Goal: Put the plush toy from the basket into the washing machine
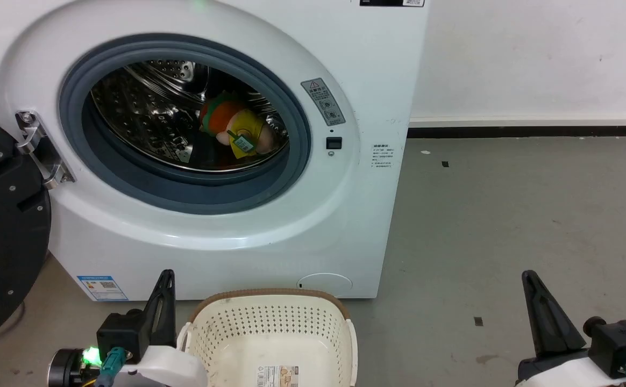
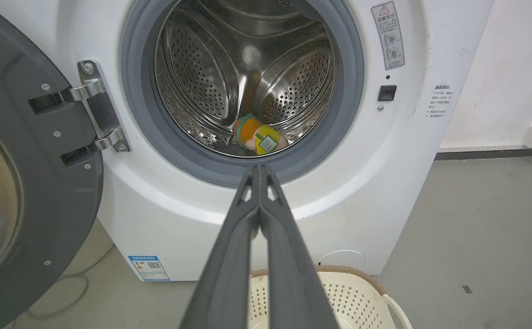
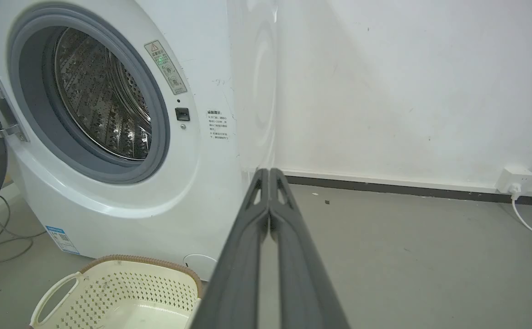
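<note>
The plush toy (image 1: 235, 131), orange, yellow and green with a green tag, lies on the bottom of the steel drum inside the white washing machine (image 1: 356, 177); the left wrist view has the plush toy (image 2: 257, 137) deep past the grey gasket. The cream basket (image 1: 270, 330) stands on the floor in front of the machine, holding just its bottom label. My left gripper (image 1: 165, 277) is shut with nothing in it, left of the basket, and its tips (image 2: 259, 170) meet below the porthole. My right gripper (image 1: 529, 279) is shut on nothing at the lower right, tips (image 3: 268, 172) together.
The black-rimmed door (image 1: 1, 226) hangs open at the left on a metal hinge (image 1: 38, 150). Grey floor (image 1: 506, 226) stretches to the right of the machine up to a white wall. A wall socket with a white cable (image 3: 515, 183) sits low on that wall.
</note>
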